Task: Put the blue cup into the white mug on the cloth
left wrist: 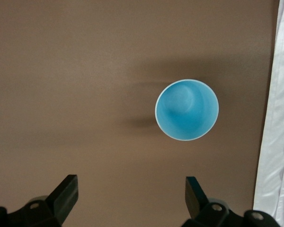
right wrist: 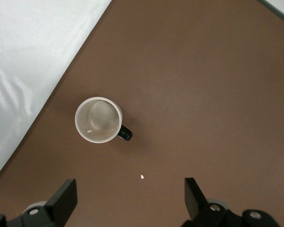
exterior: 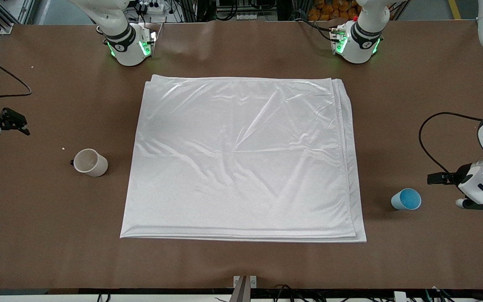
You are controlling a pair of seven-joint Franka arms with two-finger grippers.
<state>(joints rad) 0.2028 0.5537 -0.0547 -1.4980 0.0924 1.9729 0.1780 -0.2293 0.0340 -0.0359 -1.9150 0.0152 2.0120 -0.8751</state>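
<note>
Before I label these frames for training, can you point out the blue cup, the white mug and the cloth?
blue cup (left wrist: 187,109), left wrist view, on its blue inside.
white mug (right wrist: 98,119), right wrist view, on its inner bottom.
cloth (exterior: 241,159), front view, on its wrinkled middle.

The cloth (exterior: 241,159) is shiny white fabric with soft wrinkles. The bench (exterior: 413,105) is brown and matt. The blue cup (exterior: 406,199) looks smooth. The white mug (exterior: 90,162) looks smooth and a bit dull, with a glossy black handle.
</note>
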